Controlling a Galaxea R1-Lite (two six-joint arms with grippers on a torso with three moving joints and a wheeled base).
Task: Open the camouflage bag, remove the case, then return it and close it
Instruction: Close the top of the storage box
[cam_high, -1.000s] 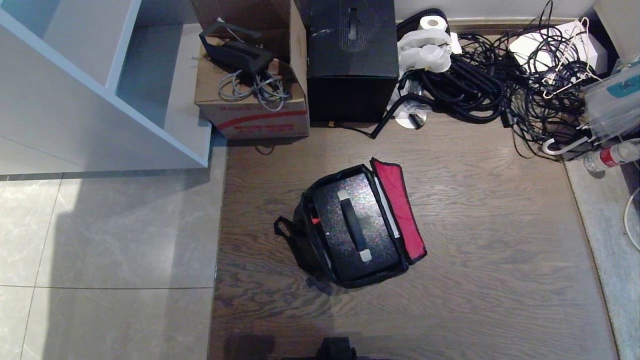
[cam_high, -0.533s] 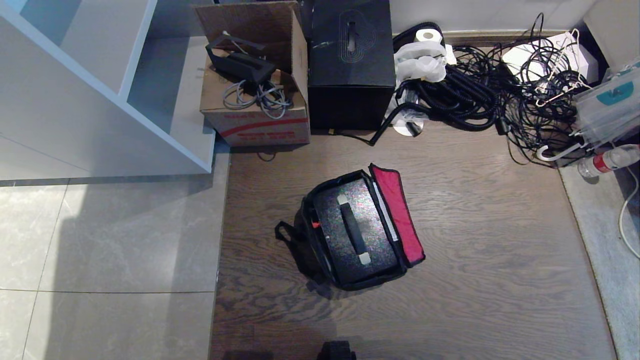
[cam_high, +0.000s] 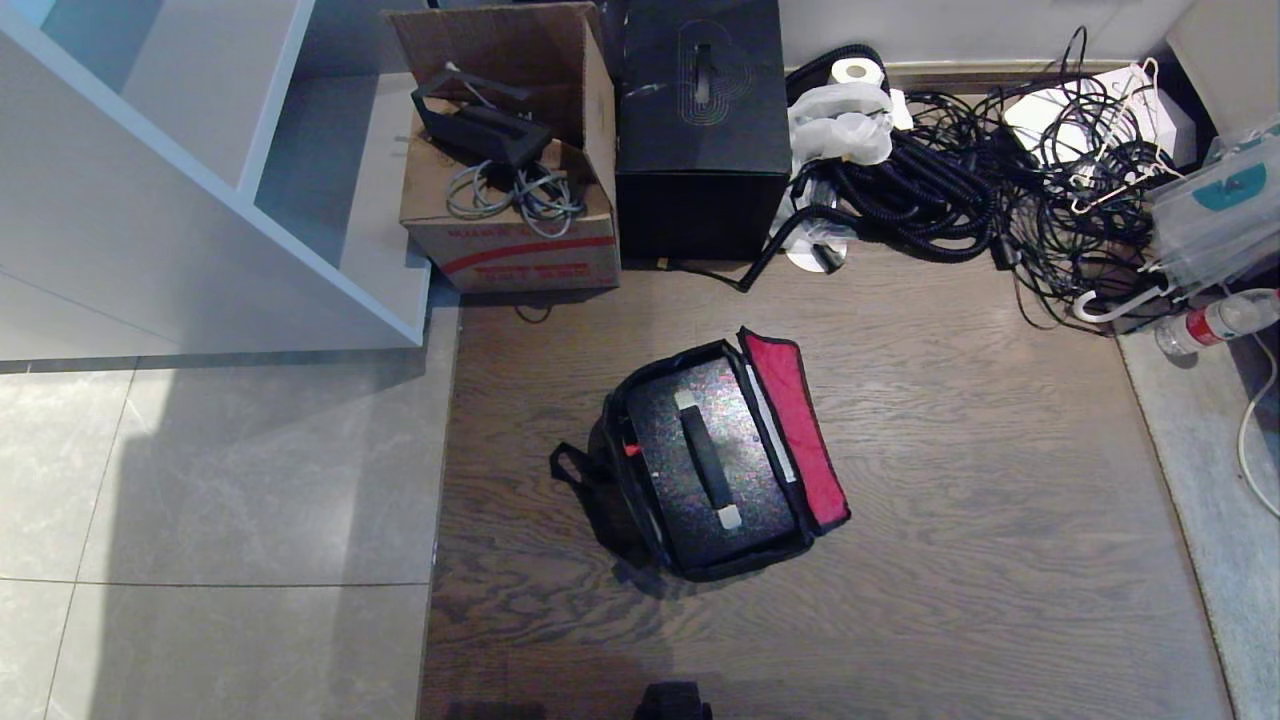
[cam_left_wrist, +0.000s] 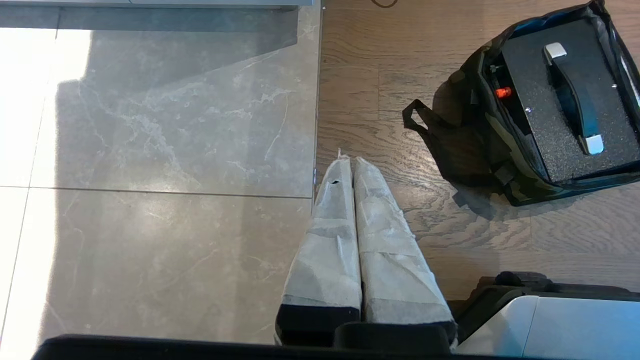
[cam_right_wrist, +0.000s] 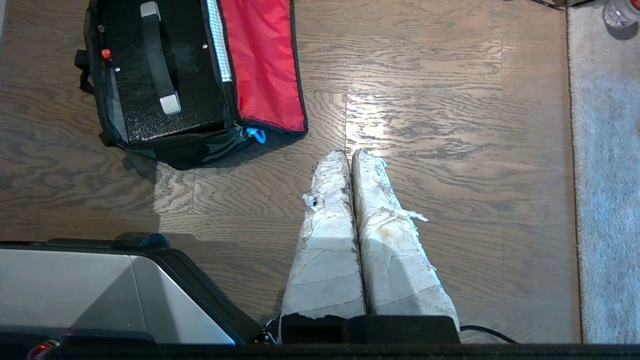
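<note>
Red lining is showing on the camouflage bag (cam_high: 795, 430) with the case (cam_high: 710, 470) sitting inside — both grippers, left gripper (cam_left_wrist: 352, 165) and right gripper (cam_right_wrist: 350, 157), are hanging pressed together near the bag, so lifting the case by its handle (cam_high: 706, 458) probably comes next.

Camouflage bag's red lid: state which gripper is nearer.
Right. The right gripper hangs near the red lid; the left gripper is beyond the camouflage bag, strap side.

Case (cam_high: 712, 465) inside camouflage bag (cam_high: 640, 520), lid folded right; cardboard box (cam_high: 510, 235) and black box (cam_high: 700, 140) behind; cables (cam_high: 1000, 190) behind right.
</note>
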